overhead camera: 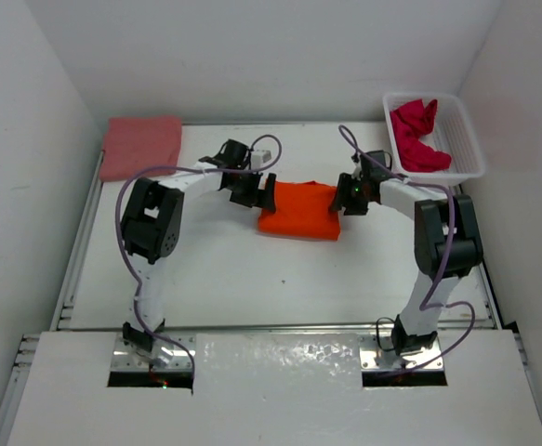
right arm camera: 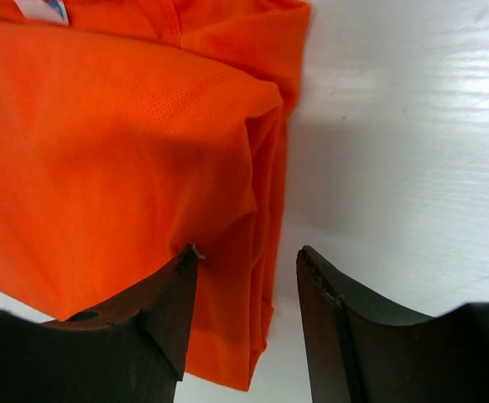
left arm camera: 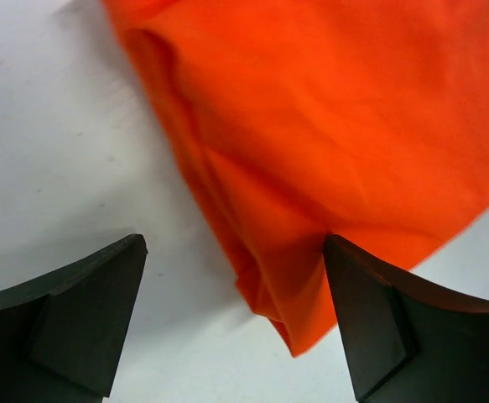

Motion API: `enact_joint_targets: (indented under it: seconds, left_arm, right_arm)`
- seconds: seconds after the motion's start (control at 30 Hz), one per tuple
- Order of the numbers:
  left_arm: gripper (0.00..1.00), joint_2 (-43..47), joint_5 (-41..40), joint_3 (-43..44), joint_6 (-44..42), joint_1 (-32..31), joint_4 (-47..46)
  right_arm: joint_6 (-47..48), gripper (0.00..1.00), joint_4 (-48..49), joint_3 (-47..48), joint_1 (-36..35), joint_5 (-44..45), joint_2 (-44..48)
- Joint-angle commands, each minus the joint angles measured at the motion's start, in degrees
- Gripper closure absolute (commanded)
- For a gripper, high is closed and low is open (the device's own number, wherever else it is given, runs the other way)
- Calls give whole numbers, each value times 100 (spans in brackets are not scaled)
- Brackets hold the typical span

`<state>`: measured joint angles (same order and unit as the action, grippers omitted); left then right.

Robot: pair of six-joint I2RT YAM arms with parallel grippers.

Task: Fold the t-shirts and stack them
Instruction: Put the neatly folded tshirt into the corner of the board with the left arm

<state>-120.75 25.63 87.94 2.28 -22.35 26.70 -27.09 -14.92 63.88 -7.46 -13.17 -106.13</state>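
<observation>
The pink shirt lies folded at the bench's far left corner. The orange shirt is folded mid-bench but not yet stacked, and the red shirt is crumpled in the basket. Roughly halfway, I'd say. The left end effector and right end effector stand open at the orange shirt's ends, gripping nothing. Only the wrist views show its layered edges and label; only overhead shows the other shirts.

Setting: robotics test cell, laboratory type. Evidence: white desk boxed in by plain white walls at 9, 12 and 3 o'clock. Left arm and right arm bolted down at 6 o'clock. Loose purple cables. Metal rail along the 9 o'clock edge.
</observation>
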Motion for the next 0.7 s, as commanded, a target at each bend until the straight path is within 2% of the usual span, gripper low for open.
enact_joint_targets:
  seconds: [0.0,0.07,0.2,0.3,0.47,0.6,0.67]
  left_arm:
    - [16,-150,-199,31,299,73,-218]
    - [22,-282,-6,-40,474,29,-296]
    - [20,-616,179,-67,835,29,-385]
    - [19,-818,705,-128,1115,11,-595]
    - [26,-1161,1233,-242,1362,-15,-955]
    - [44,-1302,1709,-260,1635,-15,-1254]
    - [57,-1320,1761,-225,1652,28,-1377]
  right_arm:
    - [-129,51,331,-138,-97,104,-57]
    - [-173,52,358,-270,-97,218,-180]
    - [-253,52,525,-332,-106,183,-470]
    - [-270,52,621,-358,-132,210,-672]
    - [-323,53,902,-525,-159,130,-681]
    - [-332,54,929,-552,-168,78,-734]
    - [-341,54,964,-595,-168,69,-734]
